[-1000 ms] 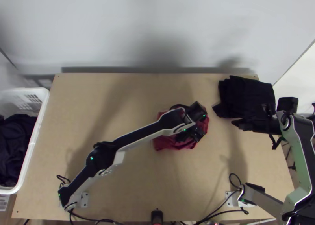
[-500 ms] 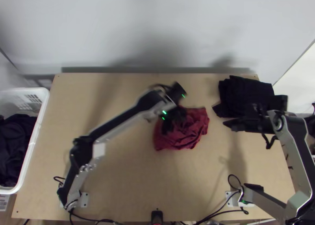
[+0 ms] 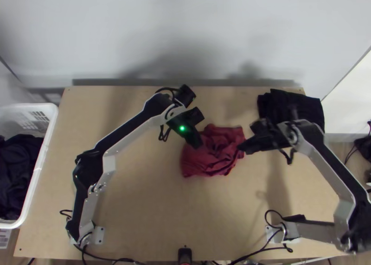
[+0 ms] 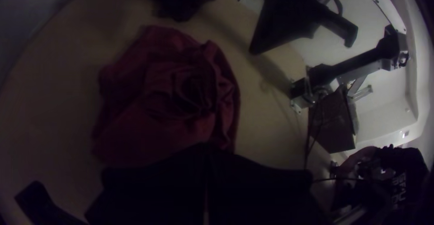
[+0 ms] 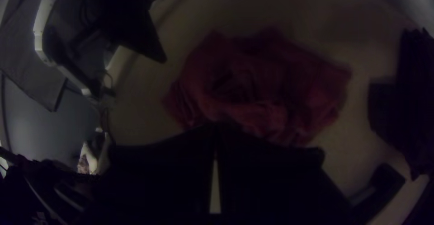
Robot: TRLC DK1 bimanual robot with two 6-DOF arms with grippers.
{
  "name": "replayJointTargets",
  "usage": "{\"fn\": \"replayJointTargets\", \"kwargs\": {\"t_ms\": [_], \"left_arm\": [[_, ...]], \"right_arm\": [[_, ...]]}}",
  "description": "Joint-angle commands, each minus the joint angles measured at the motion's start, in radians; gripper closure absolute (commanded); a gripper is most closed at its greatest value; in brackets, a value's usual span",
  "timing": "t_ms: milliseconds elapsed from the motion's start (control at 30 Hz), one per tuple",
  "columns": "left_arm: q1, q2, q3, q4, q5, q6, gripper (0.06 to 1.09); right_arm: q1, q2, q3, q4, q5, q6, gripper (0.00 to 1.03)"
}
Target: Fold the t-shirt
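The left arm's base stands at the lower left of the top view; from there its lower link runs up the picture to a bent elbow, and the forearm slants up and to the right to a wrist beyond the cloth's upper left. The left gripper (image 3: 200, 147) angles back down and to the right, its tips over the upper left part of the crumpled dark red cloth t-shirt (image 3: 214, 160). The right arm runs outward from its base to an elbow past the right edge of the light wooden table (image 3: 148, 218), then doubles back up and to the left. The right gripper (image 3: 240, 149) points left and slightly down the picture, its tips beside the shirt's right edge. In the left wrist view the left gripper (image 4: 207, 148) has its two black fingers together at the tips; the right gripper (image 5: 218, 124) is closed the same way, with a thin gap farther back. I see no cloth pinched in either, but cannot tell whether the tips touch the shirt. The shirt lies bunched around the middle of the table, full of folds. A folded black cloth (image 3: 290, 107) lies at the table's far right corner, and a white plastic basket (image 3: 45, 149) holding dark cloth (image 3: 18, 172) stands at the left.
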Motion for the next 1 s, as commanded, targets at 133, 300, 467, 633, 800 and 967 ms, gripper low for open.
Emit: {"fn": "replayJointTargets", "kwargs": {"t_ms": [133,300,467,633,800,967], "left_arm": [[0.029,0.015,-0.256,0.155,0.101,-0.155,1.05],[0.055,-0.068,-0.434,0.253,-0.001,-0.161,1.05],[0.069,-0.091,-0.503,0.29,-0.008,-0.172,1.05],[0.061,-0.077,-0.506,0.313,-0.024,-0.184,1.04],[0.061,-0.05,-0.511,0.319,-0.107,-0.191,1.05],[0.05,-0.05,-0.511,0.319,-0.155,-0.191,1.05]], "right_arm": [[0.159,0.23,0.138,0.079,-0.001,0.004,1.0],[0.234,0.246,0.127,0.101,0.0,0.007,1.0],[0.265,0.296,0.127,0.119,0.0,-0.004,1.0],[0.32,0.369,0.118,0.171,0.014,-0.016,1.0],[0.311,0.446,0.125,0.226,0.066,-0.019,1.0],[0.259,0.467,0.11,0.254,0.186,-0.034,1.0]]}}
